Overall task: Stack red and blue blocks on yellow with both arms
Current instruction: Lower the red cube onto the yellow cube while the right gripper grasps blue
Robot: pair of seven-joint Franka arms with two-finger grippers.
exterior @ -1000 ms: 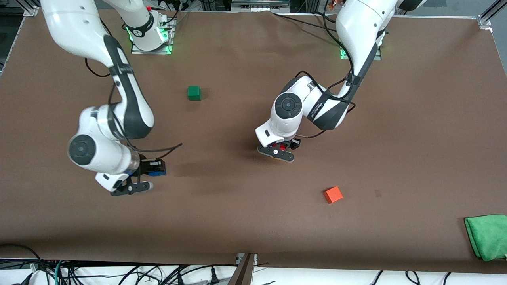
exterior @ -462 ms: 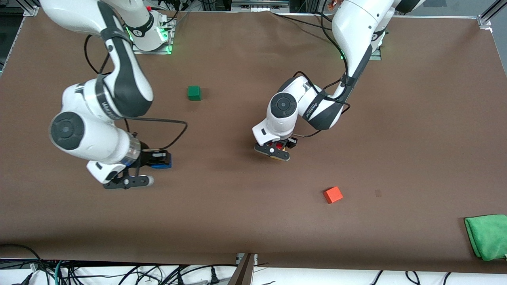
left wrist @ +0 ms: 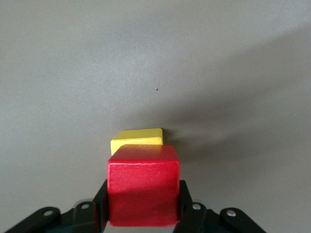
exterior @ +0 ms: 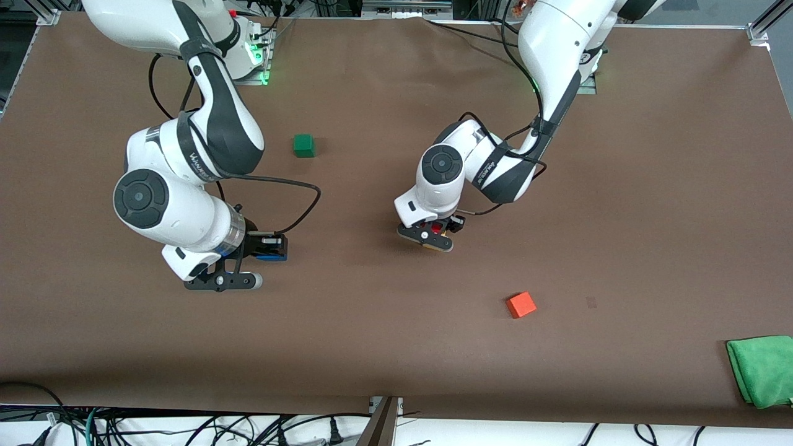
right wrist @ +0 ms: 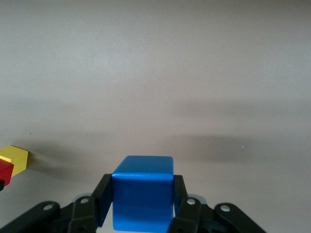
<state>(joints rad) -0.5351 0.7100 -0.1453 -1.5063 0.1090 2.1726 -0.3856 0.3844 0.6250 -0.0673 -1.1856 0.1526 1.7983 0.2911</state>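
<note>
My left gripper point(exterior: 437, 231) is shut on the red block point(exterior: 438, 228) near the middle of the table. In the left wrist view the red block point(left wrist: 143, 184) sits between the fingers point(left wrist: 184, 199), directly over the yellow cube point(left wrist: 137, 137). I cannot tell whether they touch. The yellow cube is almost hidden under the hand in the front view. My right gripper point(exterior: 271, 253) is shut on the blue block point(exterior: 273, 257), held above bare table toward the right arm's end. The right wrist view shows the blue block point(right wrist: 143, 191) in the fingers, with the yellow cube point(right wrist: 15, 160) at its edge.
A dark green cube point(exterior: 303, 145) lies nearer the robots' bases, between the two arms. An orange cube point(exterior: 521, 304) lies nearer the front camera than my left gripper. A green cloth point(exterior: 762, 370) lies at the table corner toward the left arm's end.
My right gripper has carried the blue block toward the middle of the table, closer to the left gripper. The left gripper has shifted only slightly with the red block.
</note>
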